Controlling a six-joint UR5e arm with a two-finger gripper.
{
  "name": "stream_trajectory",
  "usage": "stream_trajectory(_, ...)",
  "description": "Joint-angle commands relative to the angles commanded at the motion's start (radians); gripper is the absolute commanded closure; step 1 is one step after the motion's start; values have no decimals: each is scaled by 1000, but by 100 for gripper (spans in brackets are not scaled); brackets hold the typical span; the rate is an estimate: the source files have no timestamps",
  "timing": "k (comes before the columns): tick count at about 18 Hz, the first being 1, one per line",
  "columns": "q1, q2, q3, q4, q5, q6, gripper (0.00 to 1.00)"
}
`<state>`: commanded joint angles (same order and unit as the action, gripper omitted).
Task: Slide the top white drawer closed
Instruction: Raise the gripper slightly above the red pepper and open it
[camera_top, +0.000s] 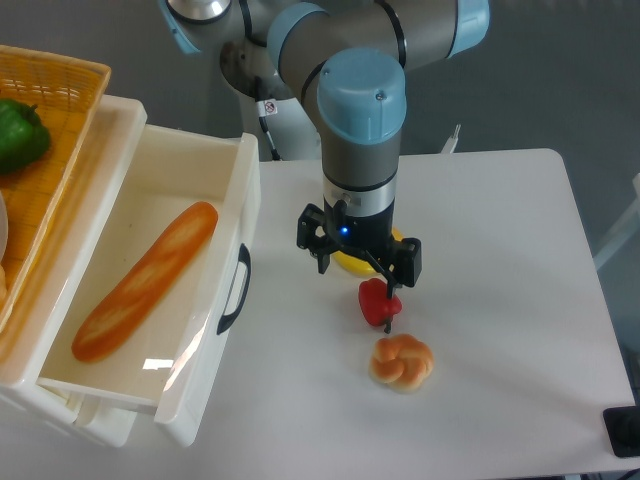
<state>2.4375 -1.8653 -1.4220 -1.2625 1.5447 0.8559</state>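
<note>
The top white drawer (150, 215) stands pulled out to the right of the cabinet at the left. Its front panel carries a curved black handle (235, 290). A long baguette (145, 280) lies inside it. My gripper (386, 312) hangs under the blue-capped wrist over the table, to the right of the drawer front and apart from it, high above a red pepper (376, 303). The fingers are open. Nothing shows held in them.
A yellow object (350, 263) sits partly hidden under the wrist. A knotted bread roll (401, 362) lies in front of the pepper. An orange wicker basket (60, 95) with a green pepper (20, 135) sits on top of the cabinet.
</note>
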Motion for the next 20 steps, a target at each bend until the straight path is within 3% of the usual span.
stream_trajectory(7, -9, -6, -11, 3, 3, -31, 0)
stream_trajectory(13, -24, -6, -31, 8, 9, 18, 0)
stream_trajectory(20, -28, -11, -41, 26, 5, -86, 0)
